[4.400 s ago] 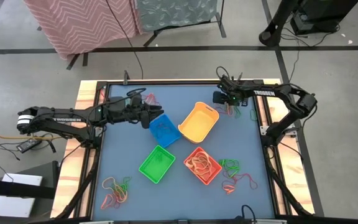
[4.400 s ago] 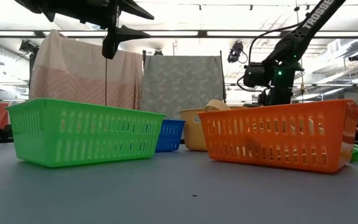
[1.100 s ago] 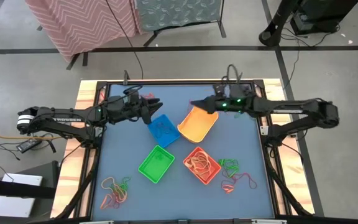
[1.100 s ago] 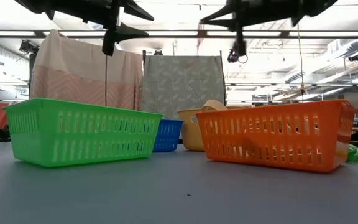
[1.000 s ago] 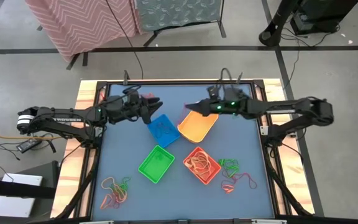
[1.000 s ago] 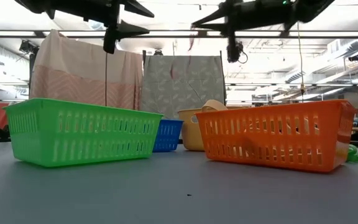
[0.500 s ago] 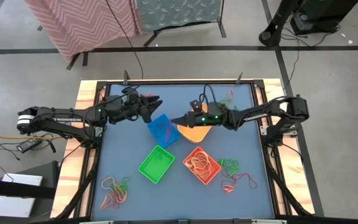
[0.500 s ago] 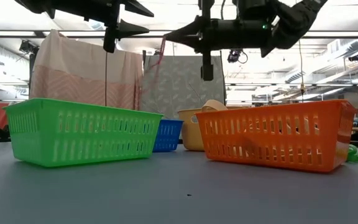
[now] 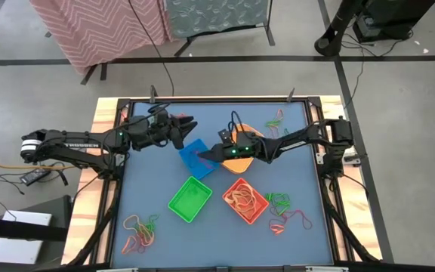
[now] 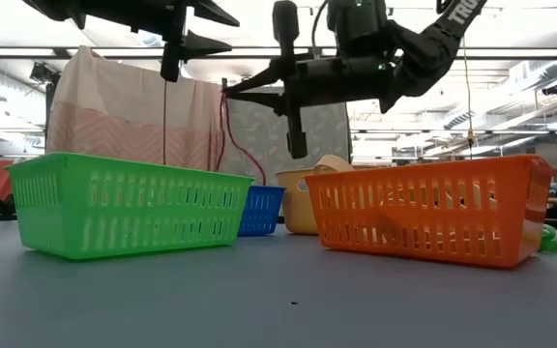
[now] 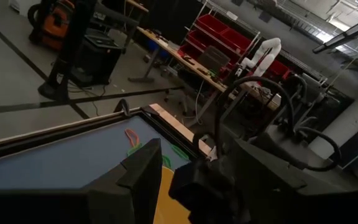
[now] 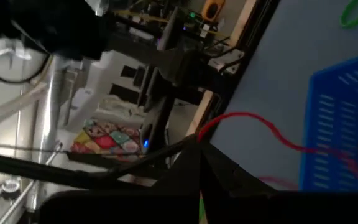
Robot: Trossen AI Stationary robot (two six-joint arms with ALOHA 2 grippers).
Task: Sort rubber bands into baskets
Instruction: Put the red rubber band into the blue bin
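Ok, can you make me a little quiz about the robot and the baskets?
1. Fill in: the orange basket has rubber ___ lying in it.
2. True or false: the right claw is pinching a red rubber band that dangles down from it.
3. Which basket is the tip of the right claw above?
A. the green one
B. the blue basket
C. the orange one

Key: 1. bands. 2. True. 3. B.
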